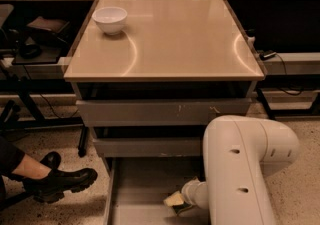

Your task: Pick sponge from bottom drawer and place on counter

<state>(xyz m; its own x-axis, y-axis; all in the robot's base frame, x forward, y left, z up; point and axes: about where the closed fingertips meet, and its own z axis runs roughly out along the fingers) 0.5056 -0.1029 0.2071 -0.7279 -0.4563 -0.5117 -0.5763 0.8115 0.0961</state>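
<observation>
The hand [176, 201] sits low in the open bottom drawer [135, 189], towards its right side, under the big white arm [245, 169]. I cannot tell whether it is wide, narrow or holding anything, nor what the dark patch touching its pale tip is. Make sure of a firm hold first, lift out clear of the upper drawers [160, 111], then aim for bare tabletop [175, 39], away from the bowl [110, 19]
</observation>
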